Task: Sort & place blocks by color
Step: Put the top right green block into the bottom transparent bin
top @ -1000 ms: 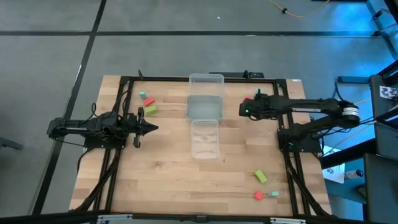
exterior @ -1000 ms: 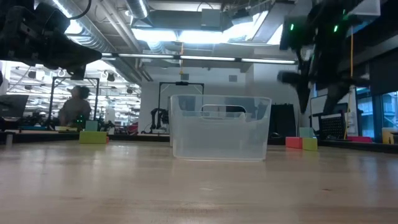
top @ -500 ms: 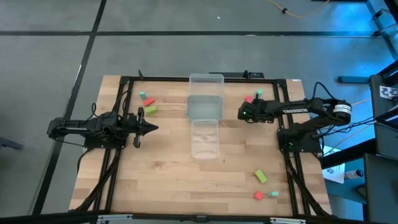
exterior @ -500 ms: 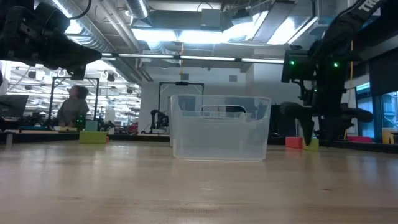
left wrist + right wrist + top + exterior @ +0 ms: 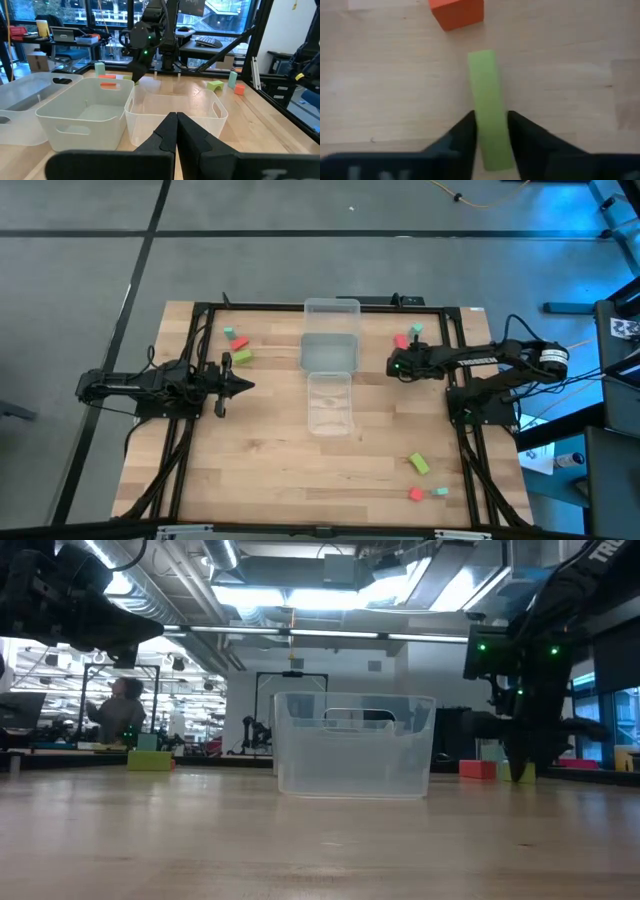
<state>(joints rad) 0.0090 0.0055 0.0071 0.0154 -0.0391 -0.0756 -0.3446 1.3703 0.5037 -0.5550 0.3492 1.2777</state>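
Lime block (image 5: 489, 105) now clamped by lowered right pincer (image 5: 490, 131), left pincer (image 5: 176, 131) unmoved, closed.

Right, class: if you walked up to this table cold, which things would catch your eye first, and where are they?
First, the right gripper, down at the table's far right part, its fingers closed on either side of a lime green block, with a red block just beyond it. Next, the three clear trays lined up along the table's middle. The left gripper waits shut over the left side, near more blocks.
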